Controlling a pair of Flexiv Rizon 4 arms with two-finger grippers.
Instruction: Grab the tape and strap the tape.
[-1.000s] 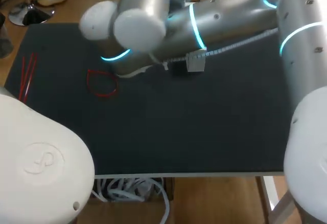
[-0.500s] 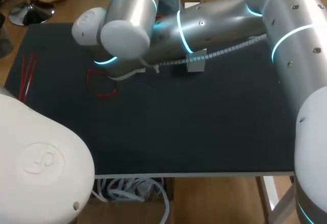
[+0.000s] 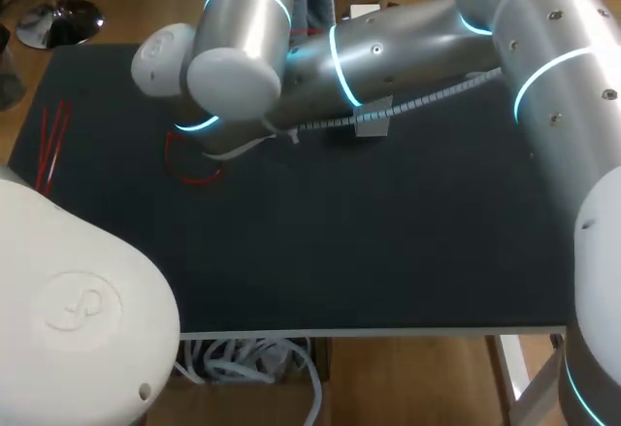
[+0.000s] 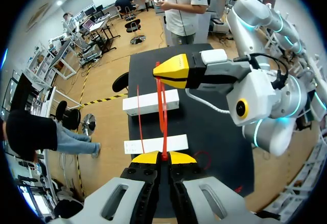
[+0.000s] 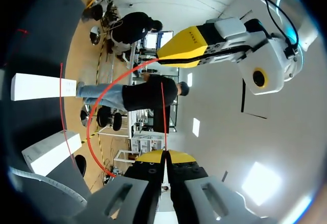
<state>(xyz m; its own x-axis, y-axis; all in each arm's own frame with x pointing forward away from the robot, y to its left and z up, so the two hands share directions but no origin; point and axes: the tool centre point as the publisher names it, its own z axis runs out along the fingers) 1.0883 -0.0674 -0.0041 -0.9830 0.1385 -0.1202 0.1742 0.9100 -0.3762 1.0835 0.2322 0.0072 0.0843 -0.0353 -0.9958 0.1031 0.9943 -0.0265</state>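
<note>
A thin red tape [image 4: 163, 113] was held in the air above the dark worktop [image 3: 388, 242], between the two arms. In the left wrist view the left jaws were seen clenched on the tape, the strand being pinched between their yellow fingertips [image 4: 149, 157]. From there it was led straight ahead to the right jaws, against whose yellow tips it was seen. A second red strand was seen just beside the straight one; whether it was the same piece could not be told. In the right wrist view the tape [image 5: 163, 117] was gripped by the tightly closed right jaws, and a long red curve was carried round from the tips of the left jaws ahead. In the head view the right arm [image 3: 408, 43] was laid across the far part of the worktop toward its left side, and the held tape was hidden. A red loop [image 3: 194, 180] was lying on the worktop, partly covered by the arm, and straight red strips [image 3: 53, 145] were placed near the left edge, well apart from it.
</note>
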